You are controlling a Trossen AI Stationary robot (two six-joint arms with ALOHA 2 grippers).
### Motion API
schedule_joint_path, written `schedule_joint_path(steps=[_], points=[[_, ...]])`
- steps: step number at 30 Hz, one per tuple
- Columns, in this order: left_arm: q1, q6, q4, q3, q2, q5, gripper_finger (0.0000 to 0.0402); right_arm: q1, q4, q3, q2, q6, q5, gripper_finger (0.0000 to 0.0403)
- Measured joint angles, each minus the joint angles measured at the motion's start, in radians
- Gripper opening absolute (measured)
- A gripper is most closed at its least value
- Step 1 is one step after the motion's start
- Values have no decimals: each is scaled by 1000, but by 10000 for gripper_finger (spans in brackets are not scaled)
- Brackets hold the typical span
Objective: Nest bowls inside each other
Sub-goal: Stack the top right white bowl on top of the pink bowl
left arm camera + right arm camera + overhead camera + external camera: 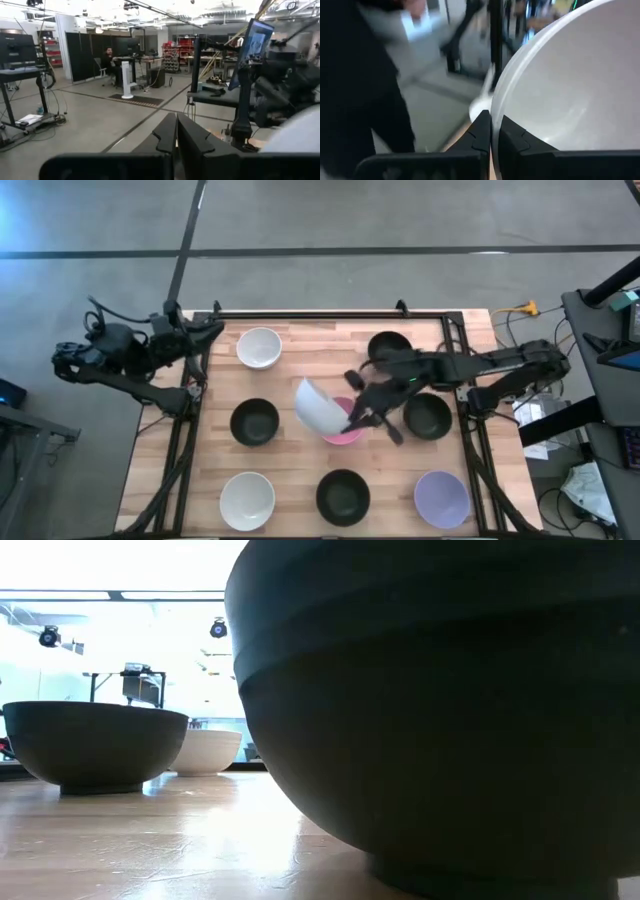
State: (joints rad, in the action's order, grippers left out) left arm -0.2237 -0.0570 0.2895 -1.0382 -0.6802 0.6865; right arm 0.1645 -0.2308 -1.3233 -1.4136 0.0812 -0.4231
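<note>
1. The right tool (352, 418) is reaching over the middle of the tabletop (300, 470), its fingers (482, 131) pinching the rim of a tilted white bowl (318, 406).
2. That tilted white bowl is hanging on its edge, its hollow facing the right arm, directly over and partly covering the pink bowl (345, 434); whether the two are touching cannot be told.
3. In the right wrist view the tilted white bowl is filling the space just beyond the closed fingers, its rim sitting between them.
4. The left tool (205, 330) is waiting past the far left corner of the tabletop, its fingers (167, 132) pressed together on nothing.
5. The remaining bowls are sitting upright and apart from one another:
   - a far white bowl (259, 347) at far left;
   - a far black bowl (388, 347) at far right, partly under the right arm;
   - a left black bowl (254, 421) on the middle row;
   - a right black bowl (428, 416) just beside the right arm;
   - a near white bowl (247, 500), a near black bowl (343, 495) and a lavender bowl (441, 498) along the near edge.
</note>
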Motion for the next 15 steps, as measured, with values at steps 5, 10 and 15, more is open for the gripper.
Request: schedule_joint_path(steps=[5,10,15], points=[[0,0,-1,10,0,0,0,43,-345,-219,-121,255,121,9],[0,0,-1,12,2,0,0,72,-643,-408,-246,454,273,9],[0,-1,3,15,2,-1,0,87,-890,-518,-371,510,485,9]])
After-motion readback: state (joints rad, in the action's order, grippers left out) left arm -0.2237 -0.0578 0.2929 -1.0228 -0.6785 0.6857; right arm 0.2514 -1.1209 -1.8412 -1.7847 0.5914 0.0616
